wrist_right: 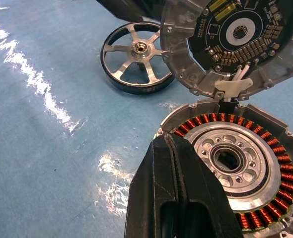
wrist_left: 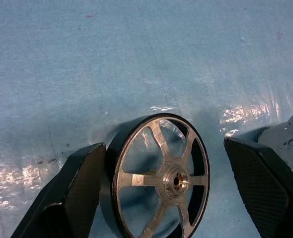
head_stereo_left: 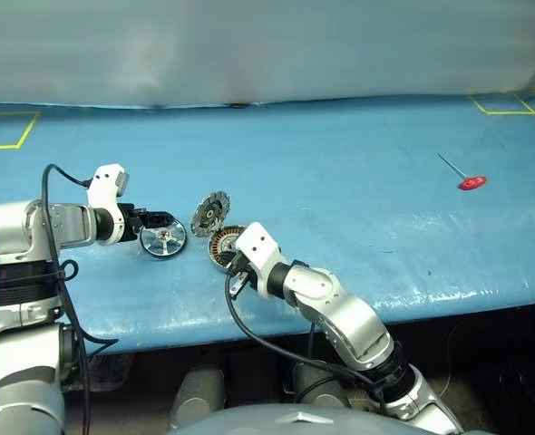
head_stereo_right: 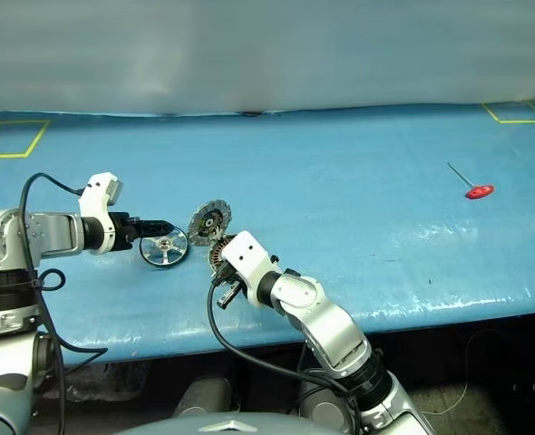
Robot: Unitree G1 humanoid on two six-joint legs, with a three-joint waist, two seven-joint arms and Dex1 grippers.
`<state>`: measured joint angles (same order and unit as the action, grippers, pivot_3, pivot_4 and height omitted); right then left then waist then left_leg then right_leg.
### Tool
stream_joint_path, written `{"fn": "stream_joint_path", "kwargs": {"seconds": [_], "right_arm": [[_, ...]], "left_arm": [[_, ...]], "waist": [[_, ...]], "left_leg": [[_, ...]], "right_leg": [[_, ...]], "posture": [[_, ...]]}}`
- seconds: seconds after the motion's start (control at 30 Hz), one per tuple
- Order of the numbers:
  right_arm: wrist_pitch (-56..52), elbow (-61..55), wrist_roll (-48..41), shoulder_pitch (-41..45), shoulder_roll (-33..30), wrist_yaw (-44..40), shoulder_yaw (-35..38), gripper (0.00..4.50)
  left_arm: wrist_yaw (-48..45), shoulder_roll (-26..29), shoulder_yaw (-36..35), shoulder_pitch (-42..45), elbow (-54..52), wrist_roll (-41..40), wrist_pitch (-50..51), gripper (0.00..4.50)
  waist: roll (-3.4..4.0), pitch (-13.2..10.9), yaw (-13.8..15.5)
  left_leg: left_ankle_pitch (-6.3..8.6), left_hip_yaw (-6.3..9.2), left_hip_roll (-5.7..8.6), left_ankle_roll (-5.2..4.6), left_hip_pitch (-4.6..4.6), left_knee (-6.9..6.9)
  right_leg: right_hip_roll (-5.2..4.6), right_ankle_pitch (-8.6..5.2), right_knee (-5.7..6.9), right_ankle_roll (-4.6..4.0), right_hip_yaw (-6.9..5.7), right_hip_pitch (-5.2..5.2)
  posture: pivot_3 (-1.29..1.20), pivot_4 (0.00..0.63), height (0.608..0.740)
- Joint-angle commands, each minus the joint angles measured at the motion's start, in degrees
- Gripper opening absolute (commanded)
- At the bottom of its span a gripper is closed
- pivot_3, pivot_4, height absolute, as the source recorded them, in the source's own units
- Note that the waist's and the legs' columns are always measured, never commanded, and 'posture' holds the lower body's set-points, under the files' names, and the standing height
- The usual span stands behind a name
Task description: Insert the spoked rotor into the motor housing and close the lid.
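1. While the spoked rotor (wrist_left: 159, 178) leans tilted on the blue table (head_stereo_left: 358, 227), the left pincer (head_stereo_left: 159, 224) straddles it, fingers wide.
2. The right pincer (wrist_right: 174, 198), clamped empty, rests at the motor housing (wrist_right: 231, 161); its lid (wrist_right: 233, 42) stands open.

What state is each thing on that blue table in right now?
spoked rotor: outside the housing, on the table, between the open fingers.
motor housing: empty, copper windings exposed.
lid: open, standing up from the housing's edge.
left gripper: open around the rotor.
right gripper: shut, resting at the housing's rim.
red-handled tool: lying apart, untouched.
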<state>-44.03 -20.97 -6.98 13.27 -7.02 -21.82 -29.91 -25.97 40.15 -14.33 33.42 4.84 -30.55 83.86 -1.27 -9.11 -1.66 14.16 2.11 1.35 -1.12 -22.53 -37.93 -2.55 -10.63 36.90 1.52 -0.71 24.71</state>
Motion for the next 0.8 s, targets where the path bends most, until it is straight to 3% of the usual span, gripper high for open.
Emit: {"fn": "stream_joint_path", "kwargs": {"seconds": [0.03, 0.13, 0.43, 0.8], "right_arm": [[1.2, -1.4, 0.0, 0.2, 0.4, 0.1, 0.2, 0.0], [1.4, -1.1, 0.0, 0.3, 0.5, -0.1, 0.1, 0.0], [1.9, -0.1, 0.2, 0.9, 0.9, -0.5, -0.3, 0.0], [1.8, -0.7, 0.6, 0.1, 1.1, 0.3, -0.1, 0.0]], "left_arm": [[-1.2, 3.7, -0.6, 1.4, -0.4, 1.0, -2.9, 4.15], [-3.5, 6.7, 0.1, 1.0, -1.6, 1.6, -7.3, 4.15], [-21.2, 12.7, 10.5, -5.6, -7.7, 7.3, -37.5, 4.15], [-43.9, 19.3, 30.1, 2.3, -0.3, 22.5, -57.6, 4.15]], "waist": [[0.0, 0.0, 0.0], [-0.03, 0.0, 0.1], [-0.02, 0.0, 0.5], [-0.01, 0.0, 0.3]], "left_leg": [[0.0, 0.0, 0.0, 0.0, 0.0, 0.01], [0.0, 0.0, 0.01, 0.0, -0.01, 0.01], [0.0, -0.01, 0.02, 0.01, -0.04, 0.03], [0.18, -0.12, 0.01, -0.34, -0.06, 0.01]], "right_leg": [[0.0, 0.0, 0.0, 0.0, 0.0, 0.01], [0.0, -0.01, 0.0, 0.0, -0.02, 0.01], [-0.11, -0.08, -0.06, -0.16, 0.01, 0.01], [0.24, -0.35, -0.03, -0.06, -0.1, 0.02]], "posture": [[0.0, 0.15, 0.74], [0.0, 0.15, 0.74], [0.0, 0.15, 0.74], [0.0, 0.15, 0.74]]}}
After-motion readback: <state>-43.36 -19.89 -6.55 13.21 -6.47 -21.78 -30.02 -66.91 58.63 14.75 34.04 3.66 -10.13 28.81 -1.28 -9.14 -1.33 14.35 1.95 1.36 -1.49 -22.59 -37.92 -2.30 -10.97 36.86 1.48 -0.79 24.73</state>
